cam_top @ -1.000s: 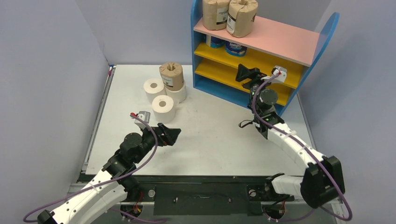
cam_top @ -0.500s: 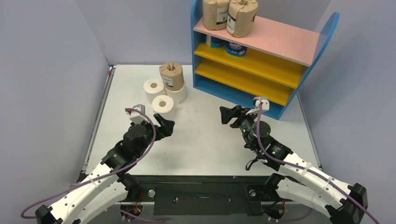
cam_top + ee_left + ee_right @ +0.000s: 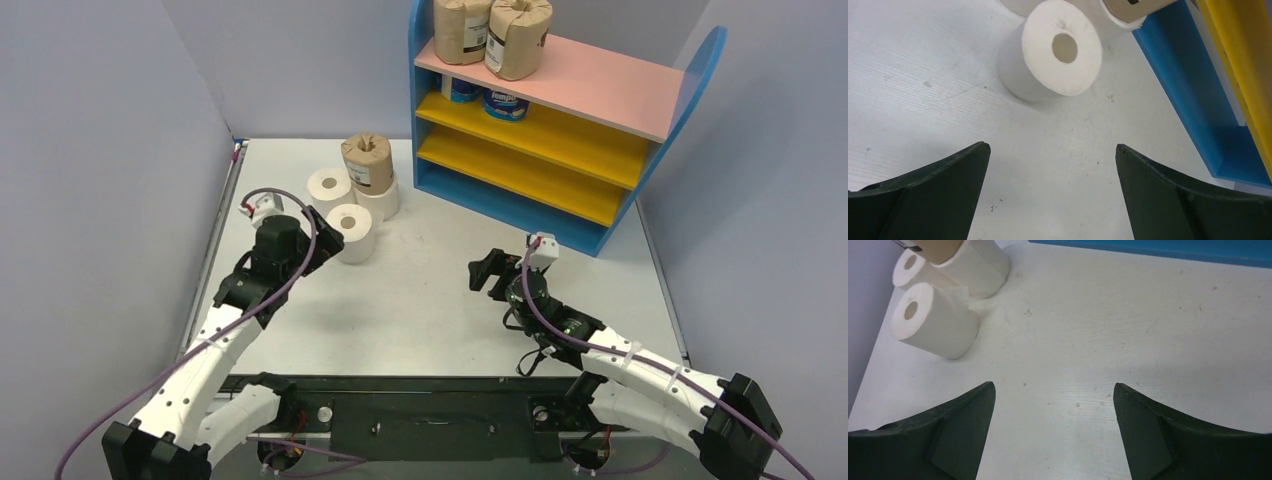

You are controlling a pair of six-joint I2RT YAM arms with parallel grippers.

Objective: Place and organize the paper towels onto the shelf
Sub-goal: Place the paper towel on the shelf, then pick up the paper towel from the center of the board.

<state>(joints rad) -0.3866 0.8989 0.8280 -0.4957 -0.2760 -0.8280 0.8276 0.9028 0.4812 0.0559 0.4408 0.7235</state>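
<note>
Paper towel point(image 3: 1060, 47) before low, wide-spread left pincer point(image 3: 1050, 146)

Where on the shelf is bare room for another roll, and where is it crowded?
Pink top board: bare from the brown rolls to the right blue panel. Upper yellow board: bare right of the Tempo rolls. Lower yellow board: looks bare. Crowded: both left ends.

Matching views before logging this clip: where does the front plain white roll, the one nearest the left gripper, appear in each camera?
Top external: front white roll stands upright, left of centre on the table.
Left wrist: top centre, hollow core towards the camera.
Right wrist: far left, upper half.
Shared landmark: the blue base of the shelf, at the right edge for the left wrist and along the top edge for the right wrist.
</note>
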